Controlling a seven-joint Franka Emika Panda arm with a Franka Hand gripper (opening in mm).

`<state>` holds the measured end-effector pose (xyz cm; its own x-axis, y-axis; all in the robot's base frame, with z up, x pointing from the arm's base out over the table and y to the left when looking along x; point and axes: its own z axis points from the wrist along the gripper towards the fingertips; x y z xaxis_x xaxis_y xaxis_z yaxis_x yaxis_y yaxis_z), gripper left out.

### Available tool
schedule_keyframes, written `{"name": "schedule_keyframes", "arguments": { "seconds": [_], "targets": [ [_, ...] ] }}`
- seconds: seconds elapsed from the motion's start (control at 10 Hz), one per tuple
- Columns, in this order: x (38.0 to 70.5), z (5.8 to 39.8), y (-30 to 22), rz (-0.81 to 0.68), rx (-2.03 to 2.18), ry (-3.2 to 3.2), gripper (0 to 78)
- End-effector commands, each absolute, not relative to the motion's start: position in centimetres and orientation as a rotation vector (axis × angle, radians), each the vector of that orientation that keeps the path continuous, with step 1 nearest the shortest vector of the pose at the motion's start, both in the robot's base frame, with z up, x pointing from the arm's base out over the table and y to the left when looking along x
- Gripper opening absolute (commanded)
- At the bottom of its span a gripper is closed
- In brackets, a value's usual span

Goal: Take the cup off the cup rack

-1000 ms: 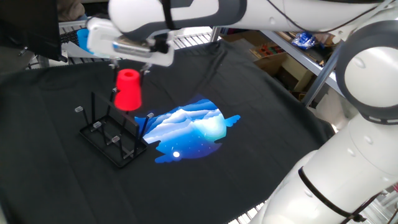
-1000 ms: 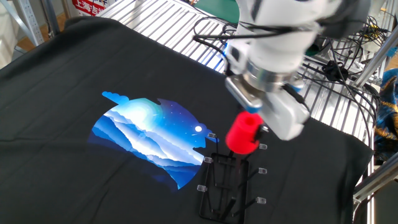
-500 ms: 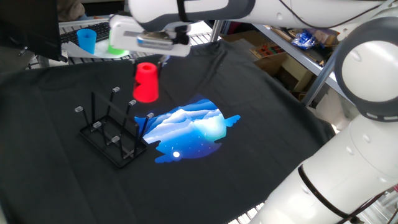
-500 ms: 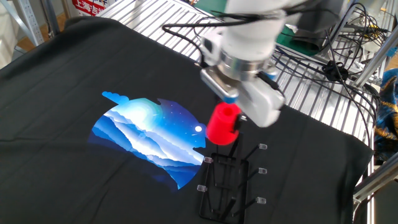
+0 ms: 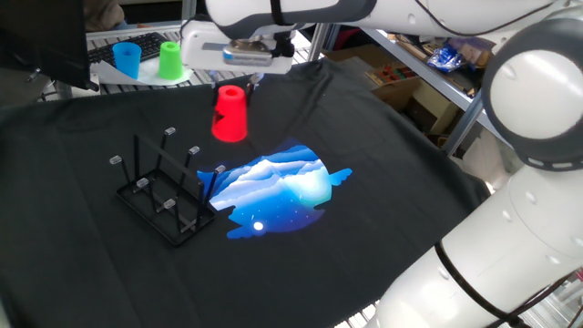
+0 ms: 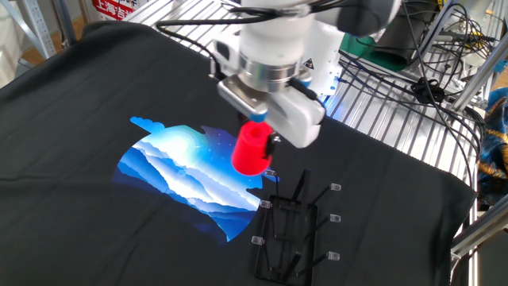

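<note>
The red cup hangs upside down, narrow base up, in my gripper, which is shut on the base. It is in the air above the black cloth, clear of the black wire cup rack, which stands on the cloth with bare pegs. In the other fixed view the cup is held by the gripper over the edge of the blue print, up and to the left of the rack.
A blue cup and a green cup stand on a shelf behind the table. A blue mountain print lies on the black cloth. A metal grid shelf with cables borders the table's far side.
My gripper has carried the red cup sideways away from the rack, toward the blue print. The rack has stayed put.
</note>
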<state>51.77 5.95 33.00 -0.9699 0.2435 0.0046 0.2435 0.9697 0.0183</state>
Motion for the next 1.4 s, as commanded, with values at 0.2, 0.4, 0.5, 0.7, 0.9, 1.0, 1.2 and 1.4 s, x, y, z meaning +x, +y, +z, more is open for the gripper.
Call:
{"name": "schedule_keyframes", "arguments": {
  "seconds": [0.2, 0.4, 0.5, 0.7, 0.9, 1.0, 1.2, 1.4],
  "targets": [
    [52.40, 32.39, 4.12, -0.048, -0.308, -3.127, 1.1],
    [52.36, 32.41, 4.18, -0.076, -0.305, -3.118, 1.1],
    [52.27, 32.65, 4.71, -0.075, -0.339, -3.113, 1.1],
    [52.27, 32.65, 4.71, -0.072, -0.349, -3.106, 1.1],
    [52.27, 32.65, 4.71, -0.071, -0.441, -3.084, 1.1],
    [52.27, 32.65, 4.71, -0.068, -0.536, -3.067, 1.1],
    [52.27, 32.65, 4.71, -0.105, -0.617, -3.040, 1.1],
    [52.27, 32.65, 4.71, -0.110, -0.540, -3.048, 1.1]
  ]
}}
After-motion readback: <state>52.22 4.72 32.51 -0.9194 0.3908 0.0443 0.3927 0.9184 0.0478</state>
